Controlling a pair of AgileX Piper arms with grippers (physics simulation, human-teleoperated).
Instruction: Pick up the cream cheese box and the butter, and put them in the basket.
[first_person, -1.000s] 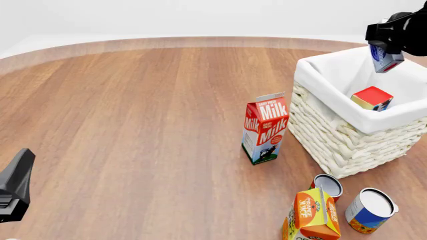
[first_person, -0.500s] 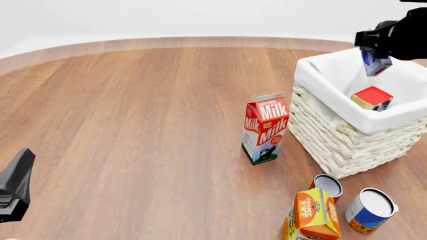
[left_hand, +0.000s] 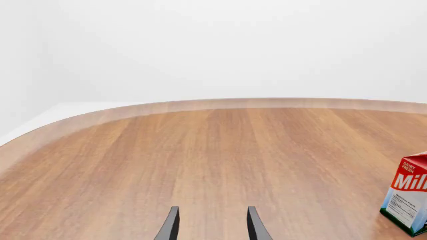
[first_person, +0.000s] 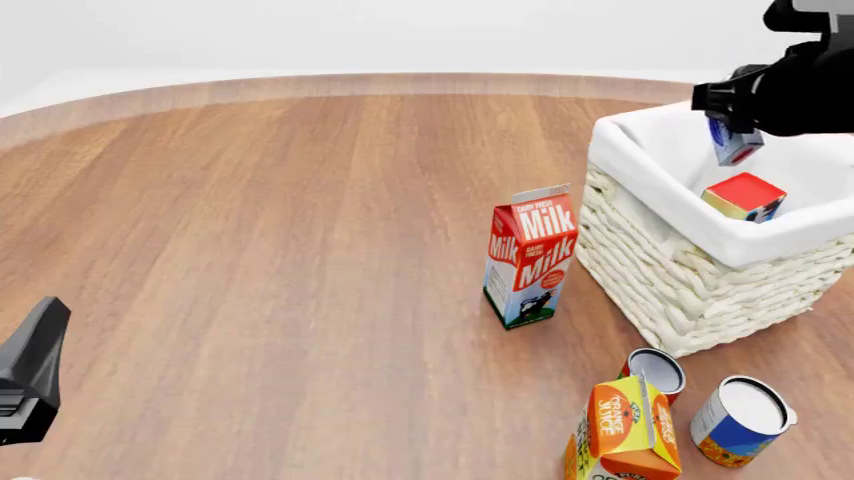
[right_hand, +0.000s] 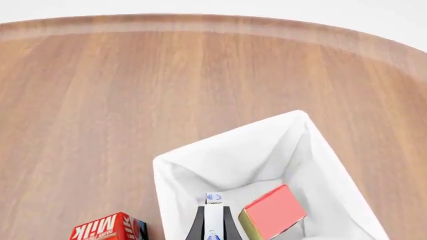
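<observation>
Right gripper (first_person: 733, 140) now lower over basket (first_person: 667, 270), milk carton (first_person: 530, 256) apparently clear.

1. Cut off at the front view's lower edge beside the milk carton (first_person: 531, 258): orange juice carton (first_person: 623, 430).
2. Mostly hidden between dark fingers above the basket (first_person: 694, 280): cream cheese box (first_person: 733, 143).
3. Partly hidden inside the basket: butter (first_person: 743, 196).
4. Cropped at the frame edge: left gripper (first_person: 30, 372).

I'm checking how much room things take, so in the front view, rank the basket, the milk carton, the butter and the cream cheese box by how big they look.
1. basket
2. milk carton
3. butter, partly hidden inside the basket
4. cream cheese box, held in the right gripper, partly hidden, so 3 and 4 are uncertain.
</observation>
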